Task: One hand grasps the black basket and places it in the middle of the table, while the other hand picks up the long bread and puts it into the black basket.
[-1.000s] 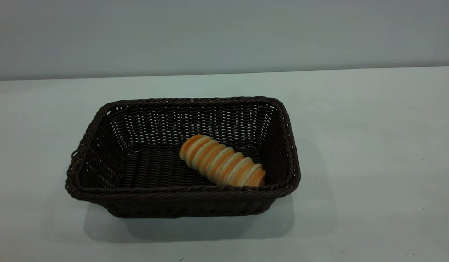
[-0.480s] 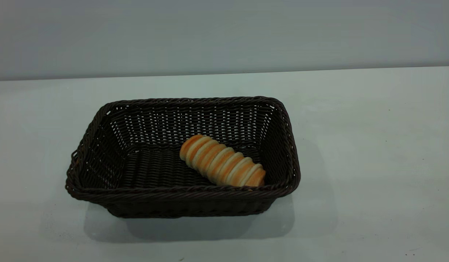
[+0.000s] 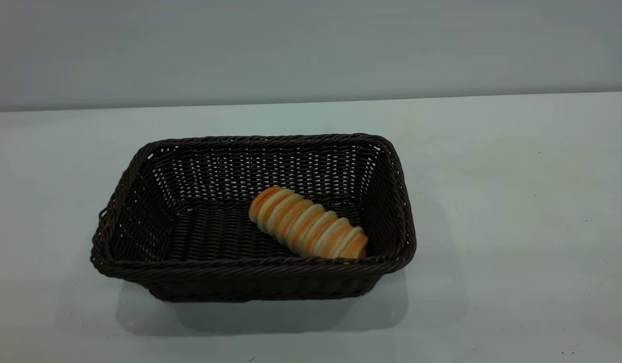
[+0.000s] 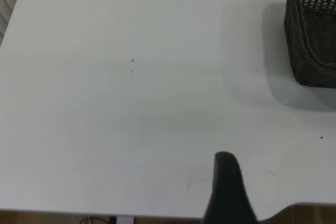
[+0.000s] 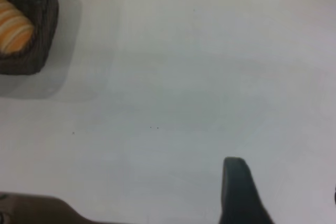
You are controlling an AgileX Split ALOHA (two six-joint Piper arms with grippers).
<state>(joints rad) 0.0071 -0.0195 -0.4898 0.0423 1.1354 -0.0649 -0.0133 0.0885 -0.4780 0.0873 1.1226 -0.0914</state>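
The black basket [image 3: 139,201] stands on the table [image 3: 517,201], left of its middle in the exterior view. The long bread [image 3: 307,229] lies slantwise on the basket floor, near the front right corner. Neither gripper shows in the exterior view. My left gripper [image 4: 281,174] hovers over bare table, apart from the basket's corner [image 4: 312,40]; only one black finger [image 4: 227,182] shows, with a wide empty gap beside it. My right gripper [image 5: 284,178] hovers over bare table, well away from the basket [image 5: 31,51] and the bread end [image 5: 13,30]. It is open and empty.
A plain grey wall runs behind the table's far edge [image 3: 311,103]. The table's near edge shows in the left wrist view [image 4: 157,214] and in the right wrist view [image 5: 63,203]. Bare tabletop lies on both sides of the basket.
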